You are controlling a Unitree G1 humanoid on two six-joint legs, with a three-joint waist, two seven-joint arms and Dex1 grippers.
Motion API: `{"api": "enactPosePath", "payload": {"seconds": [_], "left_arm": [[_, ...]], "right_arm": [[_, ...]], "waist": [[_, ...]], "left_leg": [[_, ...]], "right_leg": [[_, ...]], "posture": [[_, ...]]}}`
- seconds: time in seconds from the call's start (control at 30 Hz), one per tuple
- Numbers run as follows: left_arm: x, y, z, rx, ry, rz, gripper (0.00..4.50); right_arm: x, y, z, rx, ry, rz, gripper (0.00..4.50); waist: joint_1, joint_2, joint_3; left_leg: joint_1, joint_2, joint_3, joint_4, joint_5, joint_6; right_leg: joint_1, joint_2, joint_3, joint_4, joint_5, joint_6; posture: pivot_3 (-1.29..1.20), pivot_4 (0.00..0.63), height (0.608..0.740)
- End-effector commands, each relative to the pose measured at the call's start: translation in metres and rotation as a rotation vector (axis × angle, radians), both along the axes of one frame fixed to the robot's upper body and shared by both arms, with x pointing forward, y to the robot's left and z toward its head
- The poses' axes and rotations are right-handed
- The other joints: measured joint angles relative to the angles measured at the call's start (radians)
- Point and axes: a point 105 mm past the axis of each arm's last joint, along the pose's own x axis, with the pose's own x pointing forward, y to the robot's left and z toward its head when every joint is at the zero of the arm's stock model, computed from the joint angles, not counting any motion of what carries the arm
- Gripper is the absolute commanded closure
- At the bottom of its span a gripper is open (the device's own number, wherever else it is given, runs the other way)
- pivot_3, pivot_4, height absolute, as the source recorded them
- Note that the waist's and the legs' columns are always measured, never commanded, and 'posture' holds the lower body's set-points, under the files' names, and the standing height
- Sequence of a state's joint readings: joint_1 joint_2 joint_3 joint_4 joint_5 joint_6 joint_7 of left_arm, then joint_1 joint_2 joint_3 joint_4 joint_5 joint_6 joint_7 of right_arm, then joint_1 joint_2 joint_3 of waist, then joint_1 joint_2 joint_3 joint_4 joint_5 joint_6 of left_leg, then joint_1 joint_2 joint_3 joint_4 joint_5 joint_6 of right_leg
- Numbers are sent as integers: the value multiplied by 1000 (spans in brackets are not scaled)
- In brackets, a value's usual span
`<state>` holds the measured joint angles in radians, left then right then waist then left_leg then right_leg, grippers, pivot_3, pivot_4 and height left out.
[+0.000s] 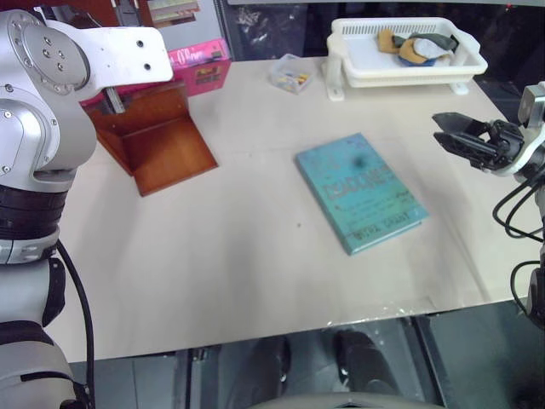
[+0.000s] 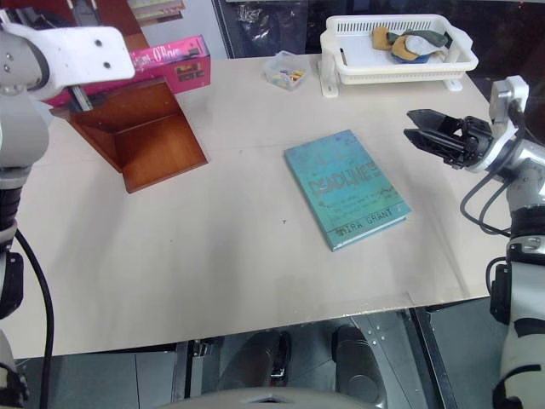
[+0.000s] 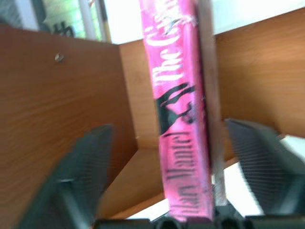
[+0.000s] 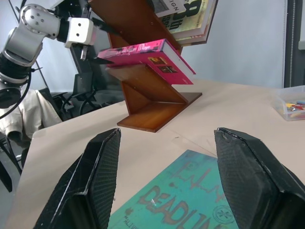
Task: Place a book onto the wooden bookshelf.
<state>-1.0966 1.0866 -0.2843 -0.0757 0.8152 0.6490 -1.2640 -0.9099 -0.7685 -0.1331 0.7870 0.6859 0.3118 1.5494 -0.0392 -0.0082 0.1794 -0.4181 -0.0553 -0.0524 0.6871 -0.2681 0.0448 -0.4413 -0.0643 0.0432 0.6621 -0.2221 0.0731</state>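
Our left gripper (image 3: 183, 191) stands spread wide, one finger (image 3: 81, 176) on each side of the pink book (image 3: 183, 119) with a clear gap between pads and covers, so it grips nothing. The left arm (image 1: 77, 60) is raised at the far left of the table (image 1: 255, 256), its forearm reaching level toward the wooden bookshelf (image 1: 157, 141). From the right wrist view we see this gripper's black fingertips at the end of the book nearest it; whether they brush it we cannot tell.

The pink book (image 4: 152, 57) rests flat on a board of the bookshelf, its spine facing our left gripper and its far end, with two small dark pictures, jutting past the board's edge. More books sit on the shelf above it.

Our right gripper (image 2: 434, 132) hangs over the right side of the table, pointing left, its fingers (image 4: 95, 186) held well apart and empty.

Under and just left of it, a teal book (image 1: 362, 192) lies flat on the table near the middle. At the far edge sit a white basket tray (image 1: 409, 64) with some cloth pieces in it and, left of it, a small clear box (image 1: 291, 73).
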Motion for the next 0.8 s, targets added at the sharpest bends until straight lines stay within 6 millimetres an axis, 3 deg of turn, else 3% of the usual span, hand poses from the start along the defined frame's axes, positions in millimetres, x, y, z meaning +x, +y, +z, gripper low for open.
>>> {"api": "enactPosePath", "payload": {"seconds": [0.03,0.23,0.37,0.47,0.63,0.73,0.8], "left_arm": [[-10,3,13,5,-51,11,77],[-8,-11,11,-37,-36,-76,77],[-8,-23,21,-43,-72,-148,77],[-10,-49,13,-119,-11,-286,77],[-7,-47,24,-85,-81,-312,77],[-12,-84,23,-301,-81,-539,77],[-24,-100,1,-459,21,-684,77]], "right_arm": [[-8,-1,14,-12,-74,52,1323],[-9,-4,11,-5,-66,45,1323],[-10,-6,8,-5,-59,40,1323],[-12,-8,8,-3,-59,35,1323],[-15,-13,5,-8,-53,23,1323],[-18,-16,3,-12,-51,19,1323],[-21,-18,2,-20,-47,12,1323]], "waist": [[0,0,0],[0,0,0],[1,0,0],[2,0,0],[0,0,0],[4,0,0],[5,0,0]], "left_leg": [[0,0,0,0,0,0],[0,0,0,0,0,0],[0,0,0,0,0,0],[0,0,0,0,0,0],[0,0,0,1,0,0],[0,0,0,1,0,0],[0,0,0,2,0,0]], "right_leg": [[0,0,0,0,0,0],[0,0,0,0,0,0],[0,0,0,0,0,0],[0,0,0,0,0,0],[0,0,0,0,0,0],[0,0,0,1,0,0],[1,-1,0,1,0,0]], "posture": [[0,150,740],[0,150,740],[0,150,740],[0,150,740],[0,150,740],[0,150,740],[0,150,740]]}}
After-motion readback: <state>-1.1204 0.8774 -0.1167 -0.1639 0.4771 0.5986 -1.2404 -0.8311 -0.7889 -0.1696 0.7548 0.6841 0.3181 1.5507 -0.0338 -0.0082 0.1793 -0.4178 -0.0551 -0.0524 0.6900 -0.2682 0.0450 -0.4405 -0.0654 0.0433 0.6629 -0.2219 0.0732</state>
